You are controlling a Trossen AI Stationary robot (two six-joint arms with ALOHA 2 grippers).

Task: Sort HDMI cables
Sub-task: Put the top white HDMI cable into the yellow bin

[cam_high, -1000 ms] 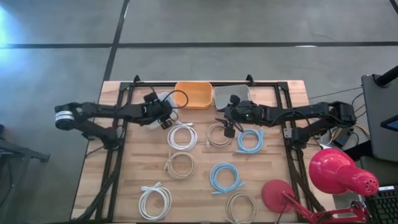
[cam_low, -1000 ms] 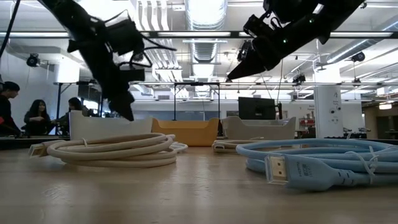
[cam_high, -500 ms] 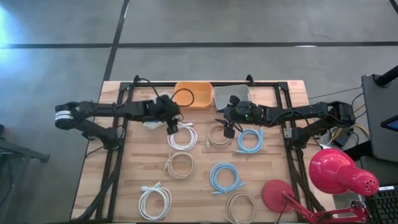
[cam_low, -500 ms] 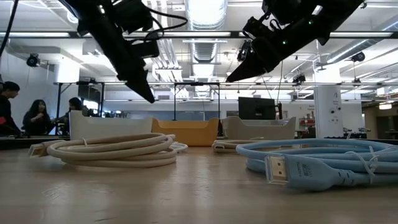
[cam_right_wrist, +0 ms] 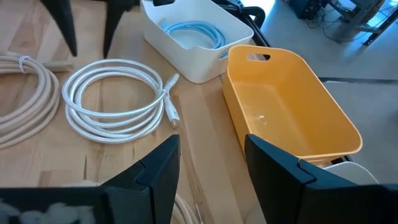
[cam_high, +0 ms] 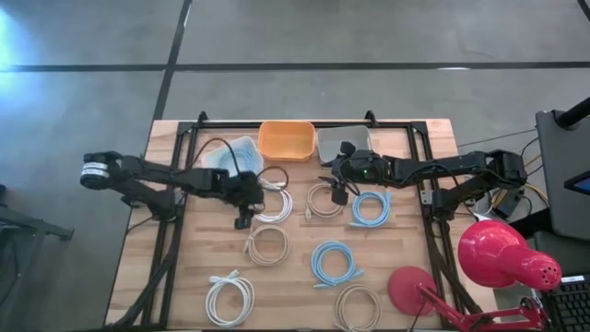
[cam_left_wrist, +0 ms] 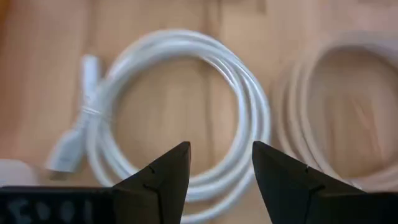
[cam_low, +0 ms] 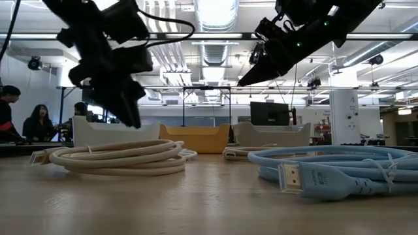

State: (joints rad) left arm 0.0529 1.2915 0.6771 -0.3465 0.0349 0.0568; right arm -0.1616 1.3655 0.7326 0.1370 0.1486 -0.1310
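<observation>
The left gripper [cam_high: 242, 218] hangs jaws apart, pointing down over a white coil [cam_left_wrist: 180, 118]. The right gripper [cam_high: 334, 191], jaws apart, hovers above a beige coil [cam_high: 324, 201].

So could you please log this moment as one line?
left gripper: open, above white cable | right gripper: open, waiting over table | blue cable: in white bin

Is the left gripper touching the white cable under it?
Apart. The left wrist view shows the left gripper open above the white cable, fingertips clear of it.
</observation>
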